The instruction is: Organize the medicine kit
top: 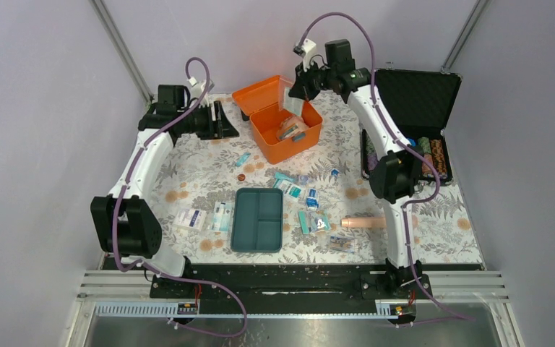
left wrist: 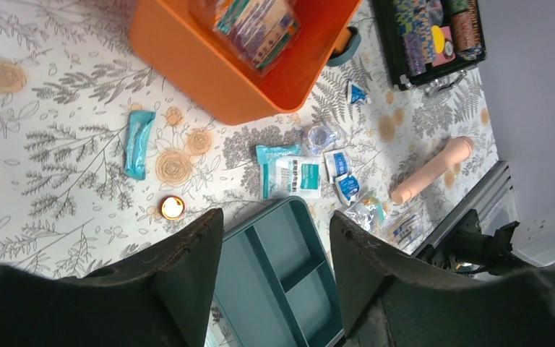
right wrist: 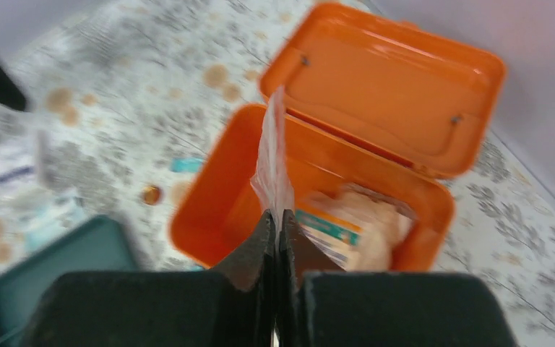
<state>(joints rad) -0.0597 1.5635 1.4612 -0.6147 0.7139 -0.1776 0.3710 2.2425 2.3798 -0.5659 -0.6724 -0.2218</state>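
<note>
The orange medicine kit box (top: pixel 300 141) stands open at the back of the table, its lid (top: pixel 260 94) tipped back and several packets inside. My right gripper (right wrist: pixel 277 217) hangs over the box, shut on a thin clear packet (right wrist: pixel 273 155) that stands edge-up between the fingers; from above the gripper (top: pixel 298 90) is over the box's far right corner. The teal three-compartment tray (top: pixel 259 219) lies apart at the front centre. My left gripper (left wrist: pixel 274 217) is open and holds nothing, high above the table behind the tray (left wrist: pixel 289 278), left of the box (left wrist: pixel 217 69).
Loose white-and-teal packets (top: pixel 296 189) lie between box and tray, more (top: pixel 206 217) lie left of the tray. A teal sachet (left wrist: pixel 139 143), a small amber disc (left wrist: pixel 173 207) and a beige cylinder (top: pixel 363 221) also lie loose. The black chip case (top: pixel 412 119) stands open at the back right.
</note>
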